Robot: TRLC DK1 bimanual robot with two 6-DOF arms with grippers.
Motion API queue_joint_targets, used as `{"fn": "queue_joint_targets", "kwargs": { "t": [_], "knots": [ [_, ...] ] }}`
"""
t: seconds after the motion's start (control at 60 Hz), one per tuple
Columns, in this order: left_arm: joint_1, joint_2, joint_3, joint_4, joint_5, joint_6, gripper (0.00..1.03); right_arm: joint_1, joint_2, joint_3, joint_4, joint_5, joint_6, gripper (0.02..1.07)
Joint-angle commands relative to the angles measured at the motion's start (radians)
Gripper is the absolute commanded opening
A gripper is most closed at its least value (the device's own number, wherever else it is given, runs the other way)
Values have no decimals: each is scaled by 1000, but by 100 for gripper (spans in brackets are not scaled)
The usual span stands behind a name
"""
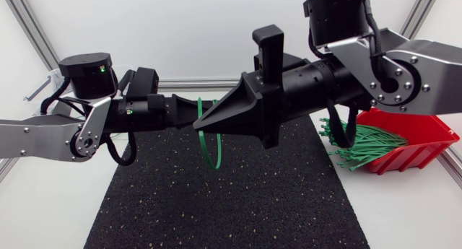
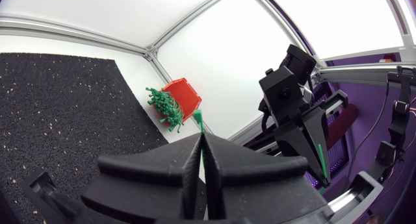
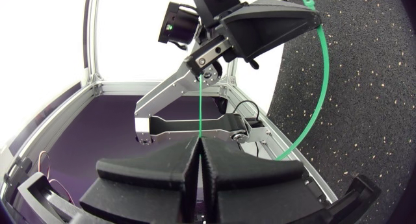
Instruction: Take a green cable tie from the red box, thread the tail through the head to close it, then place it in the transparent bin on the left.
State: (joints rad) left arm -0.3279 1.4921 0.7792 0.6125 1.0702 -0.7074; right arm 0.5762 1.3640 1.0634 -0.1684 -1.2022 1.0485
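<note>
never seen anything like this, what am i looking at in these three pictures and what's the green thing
This is a two-armed robot at a table. The head view looks down from above; the other two come from cameras on each arm's wrist, so each shows its own black gripper at the lower edge. The left gripper and the right gripper are both closed on one green cable tie, bent into a curve between them above a black mat. At the table's right stands a red box with more ties spilling out.
</note>
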Motion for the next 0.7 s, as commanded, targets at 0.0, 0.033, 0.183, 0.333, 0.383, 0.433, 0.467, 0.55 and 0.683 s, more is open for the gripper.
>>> {"fn": "queue_joint_targets", "kwargs": {
  "t": [0.0,0.033,0.183,0.333,0.383,0.433,0.467,0.55,0.683],
  "knots": [
    [-7,-35,-37,41,-13,-24,4,-13,35,40,-31,-11,36,8],
    [-7,-41,-43,50,-18,-27,4,-15,40,46,-43,-11,36,8],
    [-7,-73,-75,92,-41,-30,4,-41,75,70,-79,-11,38,8],
    [-13,-98,-116,147,-59,-27,4,-55,84,75,-89,-13,38,8],
    [-14,-104,-126,159,-61,-21,4,-61,87,75,-91,-11,38,8],
    [-17,-113,-133,162,-64,-1,4,-67,92,73,-89,-13,38,8],
    [-22,-121,-136,164,-67,11,4,-72,93,72,-89,-13,38,8],
    [-28,-142,-149,171,-85,45,4,-76,101,69,-91,-23,36,8],
    [-37,-194,-169,174,-107,102,4,-81,113,63,-94,-28,35,8]
  ]
}}
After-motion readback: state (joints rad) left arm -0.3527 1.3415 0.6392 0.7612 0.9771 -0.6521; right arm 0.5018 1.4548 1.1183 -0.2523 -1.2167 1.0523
